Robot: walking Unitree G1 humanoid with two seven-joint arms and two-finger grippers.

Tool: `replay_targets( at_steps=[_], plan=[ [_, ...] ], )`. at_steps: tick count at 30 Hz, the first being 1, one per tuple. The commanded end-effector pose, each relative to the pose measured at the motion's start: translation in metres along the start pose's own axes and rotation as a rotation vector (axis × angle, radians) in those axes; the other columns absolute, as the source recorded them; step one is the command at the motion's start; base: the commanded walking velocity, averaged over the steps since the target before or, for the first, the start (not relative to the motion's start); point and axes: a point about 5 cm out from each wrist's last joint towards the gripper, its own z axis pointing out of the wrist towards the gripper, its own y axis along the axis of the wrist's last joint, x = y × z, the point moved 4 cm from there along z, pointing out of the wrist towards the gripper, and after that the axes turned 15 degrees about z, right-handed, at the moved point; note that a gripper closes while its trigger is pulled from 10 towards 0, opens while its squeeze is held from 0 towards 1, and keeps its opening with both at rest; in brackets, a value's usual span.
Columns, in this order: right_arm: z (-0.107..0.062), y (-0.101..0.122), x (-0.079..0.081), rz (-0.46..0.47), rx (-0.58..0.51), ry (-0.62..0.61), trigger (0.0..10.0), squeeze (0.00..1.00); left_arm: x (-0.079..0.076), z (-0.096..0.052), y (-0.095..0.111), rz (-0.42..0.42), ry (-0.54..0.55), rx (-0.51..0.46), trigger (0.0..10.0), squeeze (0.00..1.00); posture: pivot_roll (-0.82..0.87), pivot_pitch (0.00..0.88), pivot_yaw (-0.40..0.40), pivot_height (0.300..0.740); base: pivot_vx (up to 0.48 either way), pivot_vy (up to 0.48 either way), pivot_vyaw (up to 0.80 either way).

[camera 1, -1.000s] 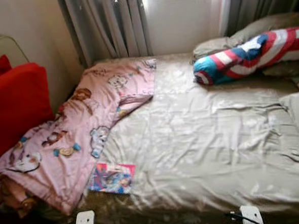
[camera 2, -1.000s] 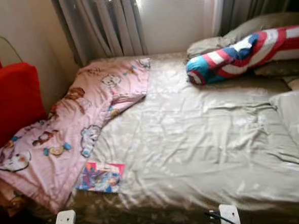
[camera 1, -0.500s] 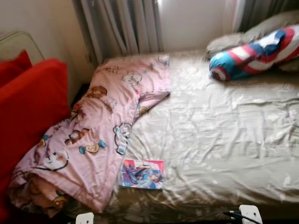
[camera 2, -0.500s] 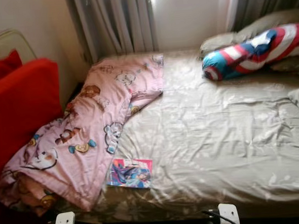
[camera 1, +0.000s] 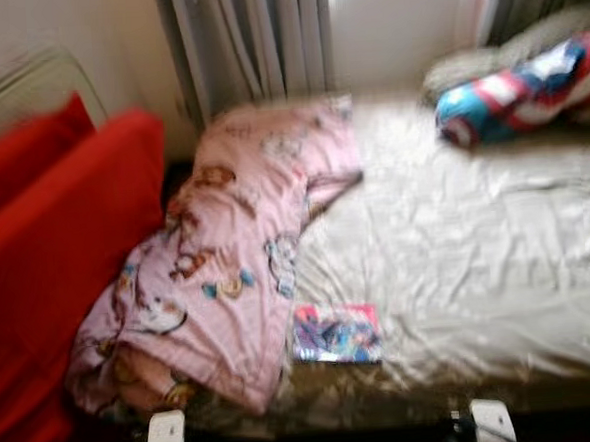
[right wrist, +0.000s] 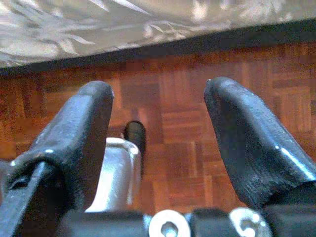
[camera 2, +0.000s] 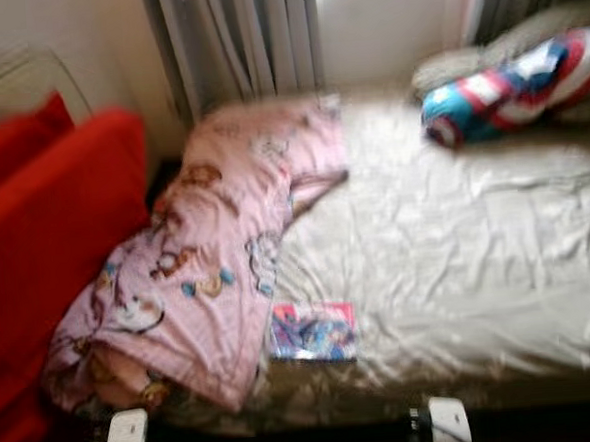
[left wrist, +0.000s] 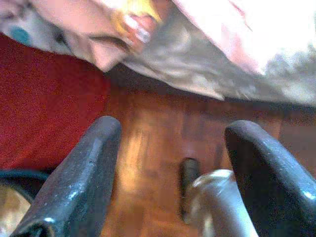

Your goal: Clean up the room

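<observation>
Standing at the near edge of the bed, the robot is facing a scene that is blurring, so small detail is unclear. A pink cartoon-print blanket is lying bunched along the bed's left edge, running from the far left corner by the curtains down to the near left corner, where its end is spilling over the side; it is probably sitting like this because it was thrown off and never folded, so it looks like the main thing to tidy. A thin colourful book is lying flat at the near edge, just beside the blanket's lower end, loose and within reach. A striped red, white and blue bolster is resting at the far right corner against grey pillows, which looks like its proper place. Red cushions are standing just left of the bed, touching the blanket's overhang. A round, dark-rimmed basket or bin is partly showing near the left gripper. Both arms are hanging idle: the left gripper is pointing at the wooden floor below the blanket's overhanging corner, fingers wide apart and holding nothing; the right gripper is likewise spread wide and empty over parquet by the bed's near edge.
</observation>
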Motion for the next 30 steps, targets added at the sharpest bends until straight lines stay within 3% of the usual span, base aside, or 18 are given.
replay_targets(
  at_steps=[1, 13, 30],
  plan=[
    [0.001, -0.001, 0.009, 0.007, 0.005, 0.019, 10.0, 0.0, 0.006, -0.003, -0.014, 0.012, 0.009, 0.043, 10.0, 0.0, -0.07, 0.0, 0.045, 0.74, 0.0, 0.0, 0.0],
    [0.005, 0.017, 0.026, -0.003, -0.027, 0.057, 10.0, 0.0, 0.015, 0.001, 0.005, 0.032, 0.017, 0.014, 10.0, 0.0, -0.07, 0.0, 0.077, 0.74, 0.0, 0.0, 0.0],
    [0.006, 0.029, 0.027, 0.0, -0.062, 0.068, 10.0, 0.0, 0.013, 0.003, 0.012, 0.034, 0.0, 0.013, 10.0, 0.0, -0.12, 0.0, 0.069, 0.74, 0.0, 0.0, 0.0]
  ],
)
